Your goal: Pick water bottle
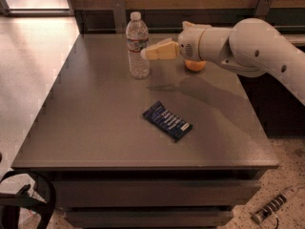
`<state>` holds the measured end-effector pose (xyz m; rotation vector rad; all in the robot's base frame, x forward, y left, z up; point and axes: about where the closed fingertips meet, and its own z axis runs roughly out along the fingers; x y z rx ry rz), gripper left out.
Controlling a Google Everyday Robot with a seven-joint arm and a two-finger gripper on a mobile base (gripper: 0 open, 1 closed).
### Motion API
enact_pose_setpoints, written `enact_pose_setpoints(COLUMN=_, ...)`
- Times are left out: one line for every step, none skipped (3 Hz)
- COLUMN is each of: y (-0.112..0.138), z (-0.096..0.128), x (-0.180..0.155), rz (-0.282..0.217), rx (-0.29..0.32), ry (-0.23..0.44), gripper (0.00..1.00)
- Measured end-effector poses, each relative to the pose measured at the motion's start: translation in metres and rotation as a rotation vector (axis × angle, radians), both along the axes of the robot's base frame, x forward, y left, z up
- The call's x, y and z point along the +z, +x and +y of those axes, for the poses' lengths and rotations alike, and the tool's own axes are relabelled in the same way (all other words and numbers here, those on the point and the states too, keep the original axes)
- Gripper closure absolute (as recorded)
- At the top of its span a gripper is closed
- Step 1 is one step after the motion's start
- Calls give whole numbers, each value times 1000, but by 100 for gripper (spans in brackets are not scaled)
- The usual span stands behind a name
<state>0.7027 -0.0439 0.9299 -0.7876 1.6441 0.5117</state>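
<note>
Bottle (pixel 137 46) upright near table's (pixel 86 128) back edge, label text unreadable. Blue packet (pixel 167 120) mid-table, its writing illegible too; bare top left and front. Arm reaches in level from the right, gripper (pixel 147 53) at bottle's right side, label height; can't tell its opening, but it's holding nothing.

Clear plastic water bottle (pixel 137 56); matt table (pixel 95 128); smooth end effector (pixel 145 53) beside bottle.

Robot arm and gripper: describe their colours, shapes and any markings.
The arm is smooth glossy white, built of thick rounded segments, with a few small dark dots along it. The gripper, beside the water bottle at label height, is a pale yellow tapered wedge. No cables or lettering show.
</note>
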Motion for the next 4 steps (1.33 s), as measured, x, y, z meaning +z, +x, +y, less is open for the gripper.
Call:
enact_pose_setpoints(y=21, z=20, x=-7, rz=-41, rx=12, ry=88, gripper=0)
enact_pose_setpoints(y=32, z=38, x=-6, rz=-77, rx=49, ry=140, gripper=2)
enact_pose_setpoints(y=29, z=43, x=-2, rz=-90, rx=66, ry=141, gripper=22)
enact_pose_setpoints(y=29, z=46, x=-3, rz=-89, rx=69, ry=141, gripper=47)
